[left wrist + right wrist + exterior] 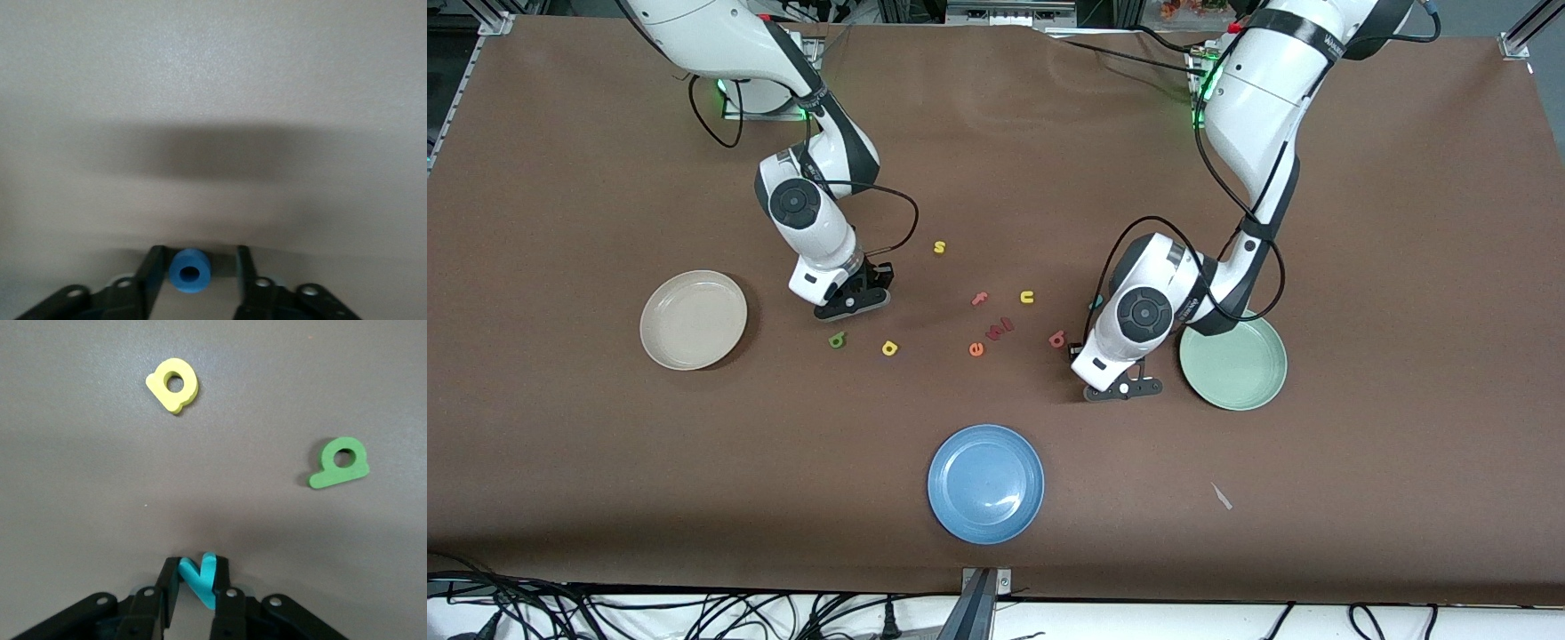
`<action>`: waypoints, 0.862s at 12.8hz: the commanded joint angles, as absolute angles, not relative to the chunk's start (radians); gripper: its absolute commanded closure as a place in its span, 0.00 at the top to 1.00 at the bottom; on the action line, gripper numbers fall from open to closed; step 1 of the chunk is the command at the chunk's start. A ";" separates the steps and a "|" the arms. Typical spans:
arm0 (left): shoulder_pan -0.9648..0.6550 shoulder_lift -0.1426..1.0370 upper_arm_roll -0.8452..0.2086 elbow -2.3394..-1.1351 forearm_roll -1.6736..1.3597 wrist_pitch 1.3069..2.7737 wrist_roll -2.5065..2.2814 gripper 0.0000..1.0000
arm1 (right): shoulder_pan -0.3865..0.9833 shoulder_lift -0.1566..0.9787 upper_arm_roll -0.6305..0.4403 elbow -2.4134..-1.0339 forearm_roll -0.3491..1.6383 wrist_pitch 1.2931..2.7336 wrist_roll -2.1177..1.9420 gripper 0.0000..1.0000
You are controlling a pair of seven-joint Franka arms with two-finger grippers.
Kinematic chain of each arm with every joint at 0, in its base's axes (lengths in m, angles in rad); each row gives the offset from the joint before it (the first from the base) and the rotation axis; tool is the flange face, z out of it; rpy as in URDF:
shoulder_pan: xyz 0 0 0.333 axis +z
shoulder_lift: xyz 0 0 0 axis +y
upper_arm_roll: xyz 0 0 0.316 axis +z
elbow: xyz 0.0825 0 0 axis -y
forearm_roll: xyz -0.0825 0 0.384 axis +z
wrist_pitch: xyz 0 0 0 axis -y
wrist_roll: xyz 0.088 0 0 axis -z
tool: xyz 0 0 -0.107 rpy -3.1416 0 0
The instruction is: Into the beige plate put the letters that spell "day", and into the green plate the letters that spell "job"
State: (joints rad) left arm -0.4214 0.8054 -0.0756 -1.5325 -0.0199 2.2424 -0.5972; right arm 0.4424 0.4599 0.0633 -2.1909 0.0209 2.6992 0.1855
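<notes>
On a brown-covered desk (560,462), the beige plate (693,319) sits bare toward the right arm's end. Beside it, the right hand (852,302) is down at the surface with its fingers pinched on the teal y (200,578); the dark green d (837,340) and yellow a (889,348) lie just nearer the front camera, apart from each other. Toward the middle are a yellow s (939,247), a salmon f (980,299), a yellow u (1027,297), an orange e (976,349) and a small red letter (1000,328), with the blue plate (985,483) nearest the camera. The salmon-red b (1057,338) lies next to the left arm. The left hand (1123,388) is low over the desk just beside the green plate (1232,363), its fingers narrowed around the blue ring o (191,270), one touching it and the other a little off. A teal scrap (1094,303) shows beside the left wrist.
</notes>
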 commanded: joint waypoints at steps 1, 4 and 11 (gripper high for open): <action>-0.411 0.793 -0.077 -1.582 -0.032 2.255 -0.598 0.15 | 0.446 0.454 0.060 -2.136 0.029 2.613 0.172 0.00; -0.410 0.782 -0.077 -1.582 -0.029 2.241 -0.589 0.00 | 0.443 0.384 -0.003 -2.031 0.032 2.346 0.187 0.00; -0.264 0.586 -0.072 -1.580 -0.026 1.976 -0.335 0.00 | 0.367 0.391 -0.201 -2.023 0.032 2.307 0.173 0.00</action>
State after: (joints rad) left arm -0.3150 0.6659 -0.0670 -1.5353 -0.0197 2.0328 -0.4424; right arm 0.4017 0.3870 -0.2000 -2.0292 0.0213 2.3175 0.1801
